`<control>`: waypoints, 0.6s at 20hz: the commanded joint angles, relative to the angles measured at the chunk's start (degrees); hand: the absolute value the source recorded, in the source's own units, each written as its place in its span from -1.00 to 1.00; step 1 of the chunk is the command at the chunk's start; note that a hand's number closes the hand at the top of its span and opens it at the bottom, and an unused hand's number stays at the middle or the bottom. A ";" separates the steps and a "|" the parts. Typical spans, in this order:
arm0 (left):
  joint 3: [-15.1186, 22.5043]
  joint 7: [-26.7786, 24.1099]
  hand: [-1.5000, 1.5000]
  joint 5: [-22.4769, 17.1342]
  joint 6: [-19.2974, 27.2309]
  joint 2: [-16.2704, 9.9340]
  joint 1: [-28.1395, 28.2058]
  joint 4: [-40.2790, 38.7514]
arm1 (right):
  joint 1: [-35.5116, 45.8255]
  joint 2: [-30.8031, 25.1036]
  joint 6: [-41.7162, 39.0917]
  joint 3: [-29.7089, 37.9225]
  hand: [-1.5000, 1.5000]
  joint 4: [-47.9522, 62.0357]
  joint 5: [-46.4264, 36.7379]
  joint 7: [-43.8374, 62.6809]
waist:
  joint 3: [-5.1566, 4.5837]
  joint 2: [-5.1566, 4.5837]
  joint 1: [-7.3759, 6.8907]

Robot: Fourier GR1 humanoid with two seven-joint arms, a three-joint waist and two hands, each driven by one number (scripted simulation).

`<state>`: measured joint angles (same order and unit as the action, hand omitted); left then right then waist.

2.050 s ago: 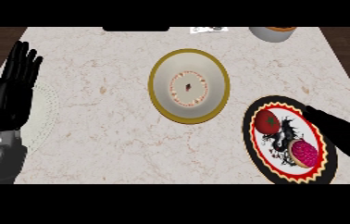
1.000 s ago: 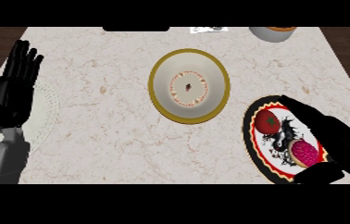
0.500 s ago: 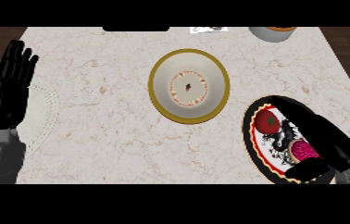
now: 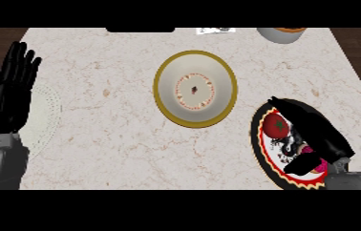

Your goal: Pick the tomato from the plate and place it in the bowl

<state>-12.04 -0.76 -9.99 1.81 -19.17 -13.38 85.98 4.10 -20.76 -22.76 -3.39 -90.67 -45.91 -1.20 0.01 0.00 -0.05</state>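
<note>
Counter (image 4: 106, 130); plate (image 4: 262, 151) half under right hand (image 4: 317, 132)

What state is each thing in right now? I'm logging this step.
tomato: on the plate, not lifted.
plate: partly under the right hand.
bowl: upright, no tomato inside.
right hand: closing around the pink food, over the plate beside the tomato.
left hand: open, resting at left edge.

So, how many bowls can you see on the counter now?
2: the gold-rimmed bowl at the counter's middle, and a grey bowl at the far right edge, partly cut off. None seems hidden.
</note>
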 commanded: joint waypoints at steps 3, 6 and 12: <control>-1.49 2.65 0.00 -0.95 -1.64 -0.11 3.56 5.13 | 2.22 2.11 1.86 -0.17 -1.00 6.91 -3.32 -1.45 | 0.00 0.03 -0.19; -0.52 -0.09 0.00 1.93 0.34 1.36 0.94 1.71 | 3.39 6.01 3.47 -1.89 -1.00 8.83 -5.79 2.64 | 0.00 -0.01 -0.12; -0.25 -4.07 0.00 3.54 0.07 3.51 2.09 -0.71 | 7.45 5.80 2.54 -0.84 -1.00 11.55 -7.41 3.06 | -0.01 -0.04 -0.10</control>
<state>-12.97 -0.97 -8.57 0.73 -17.90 -12.56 86.96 7.89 -17.17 -20.49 -2.93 -81.25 -51.03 -0.83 -0.10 0.08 -0.07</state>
